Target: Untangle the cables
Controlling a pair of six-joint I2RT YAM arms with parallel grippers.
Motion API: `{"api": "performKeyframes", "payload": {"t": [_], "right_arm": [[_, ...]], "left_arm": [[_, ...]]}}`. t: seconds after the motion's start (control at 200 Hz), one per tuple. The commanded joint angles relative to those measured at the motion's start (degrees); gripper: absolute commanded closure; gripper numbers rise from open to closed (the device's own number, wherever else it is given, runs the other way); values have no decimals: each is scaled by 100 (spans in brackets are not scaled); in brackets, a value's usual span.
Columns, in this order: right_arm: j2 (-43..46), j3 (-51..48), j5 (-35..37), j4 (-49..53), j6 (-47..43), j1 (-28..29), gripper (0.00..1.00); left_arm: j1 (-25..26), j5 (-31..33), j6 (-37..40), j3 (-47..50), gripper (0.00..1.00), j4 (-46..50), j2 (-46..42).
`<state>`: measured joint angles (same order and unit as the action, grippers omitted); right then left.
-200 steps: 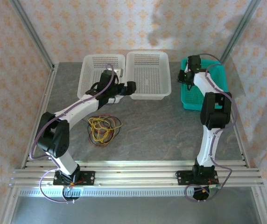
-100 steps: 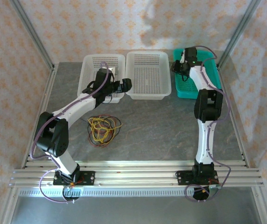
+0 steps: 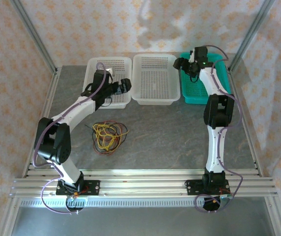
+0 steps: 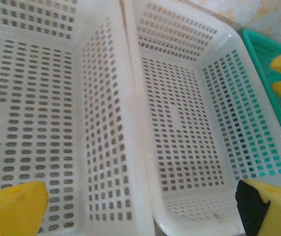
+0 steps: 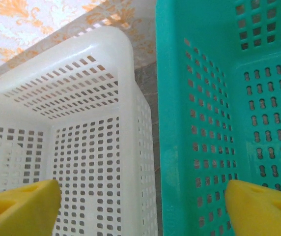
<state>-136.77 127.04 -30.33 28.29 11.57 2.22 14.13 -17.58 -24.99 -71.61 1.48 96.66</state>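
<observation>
Teal basket [image 3: 192,89] slid left, now beside the white basket [image 3: 155,101]. Right hand [image 3: 180,63] spread wide, empty. Left hand [image 3: 123,85] also wide and nearer the cables [image 3: 108,136], which lie bench-side [image 3: 175,132], toward the near edge.

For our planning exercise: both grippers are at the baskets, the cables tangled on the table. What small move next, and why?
Probably swing the left gripper down to the cables. They lie in one tangle on the table, nearer that arm, and its jaws stand open and empty above the white baskets.
</observation>
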Motion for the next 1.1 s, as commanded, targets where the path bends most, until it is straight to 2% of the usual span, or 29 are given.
{"api": "performKeyframes", "payload": {"t": [0.0,0.125,0.451,0.776,0.941,1.096], "right_arm": [[127,-52,-252,16,-1,15,4],[80,-123,-377,80,-66,32,0],[88,-411,-288,136,-301,134,0],[-32,-286,-532,174,-384,243,9],[-76,-224,-631,186,-413,270,10],[-90,-212,-846,106,-428,288,10]], "left_arm": [[-182,66,-224,-407,1,-32,323],[-222,-96,-194,-796,1,31,731],[-219,-706,-111,-1601,1,-2,1741],[-219,-1060,36,-2270,1,210,2364],[-219,-1291,51,-2429,8,231,2504],[-221,-1526,80,-2471,10,195,2533]]}}
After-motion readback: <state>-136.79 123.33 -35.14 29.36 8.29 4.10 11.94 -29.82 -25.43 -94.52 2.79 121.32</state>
